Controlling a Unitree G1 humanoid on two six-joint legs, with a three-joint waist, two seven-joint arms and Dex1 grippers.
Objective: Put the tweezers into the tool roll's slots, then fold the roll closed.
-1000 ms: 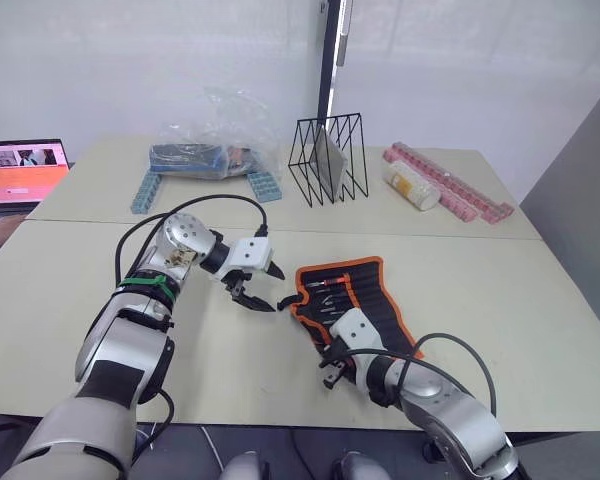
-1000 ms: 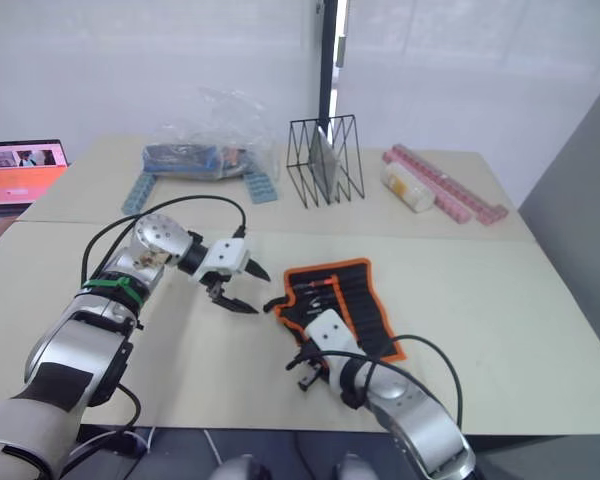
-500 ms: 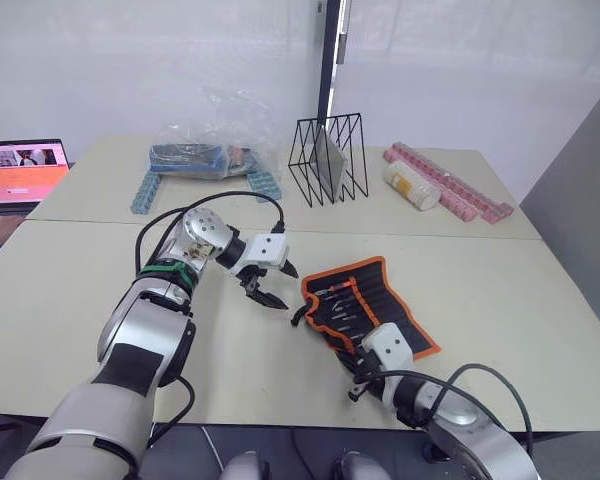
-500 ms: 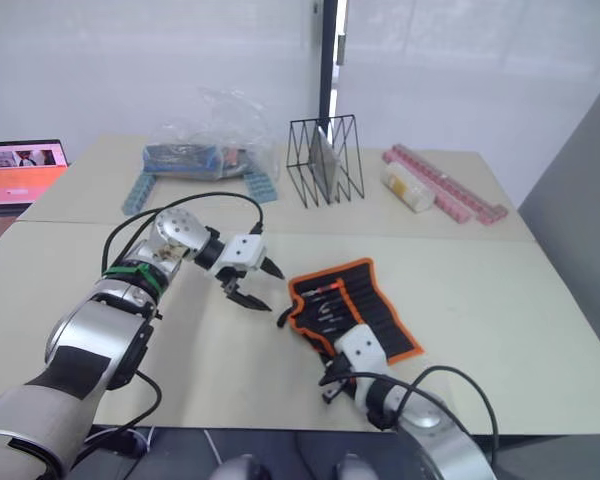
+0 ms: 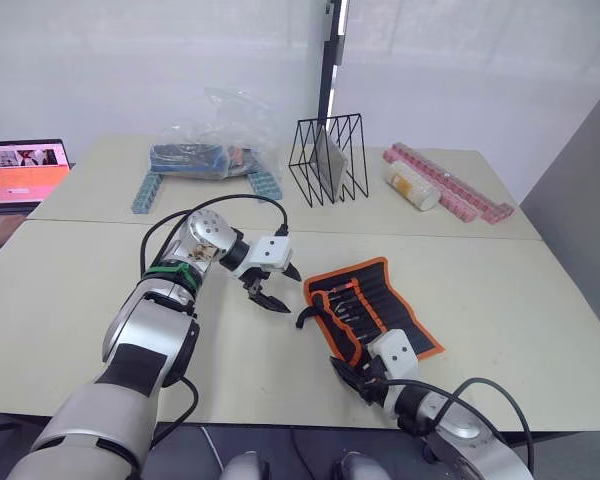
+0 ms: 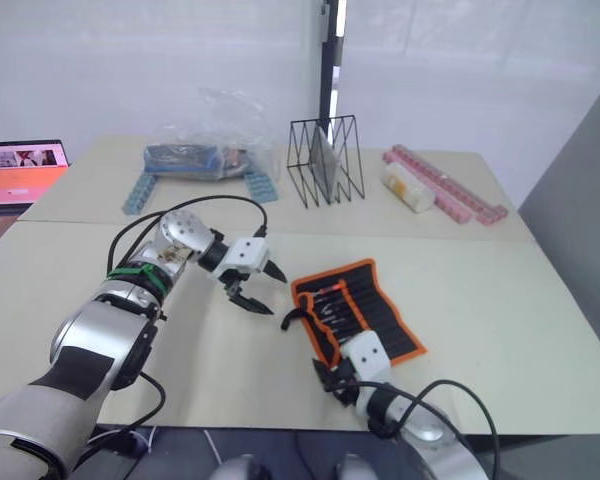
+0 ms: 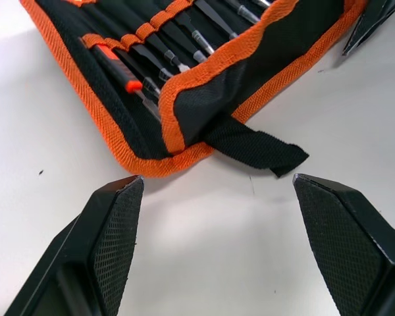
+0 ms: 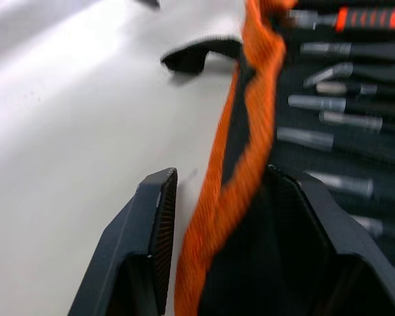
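Your right gripper point(image 8: 214, 217) is straddling the tool roll's point(image 5: 375, 305) orange-edged near border.

Going left to right: your left gripper point(image 5: 270, 290) is hovering with fingers spread wide, the short black strap point(image 7: 253, 146) lying just beyond its tips. The roll is lying open on the table point(image 5: 70, 290), woven fabric, long axis slanting away to the right. The slim metal tweezers point(image 7: 164, 59) are sitting in the slots point(image 5: 355, 300). Your right gripper is parted around the hem, nearer for folding.

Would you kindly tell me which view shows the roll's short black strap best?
The left wrist view: the strap lies flat and whole beside the tool roll. The right wrist view shows it curled; the eye views show it small.
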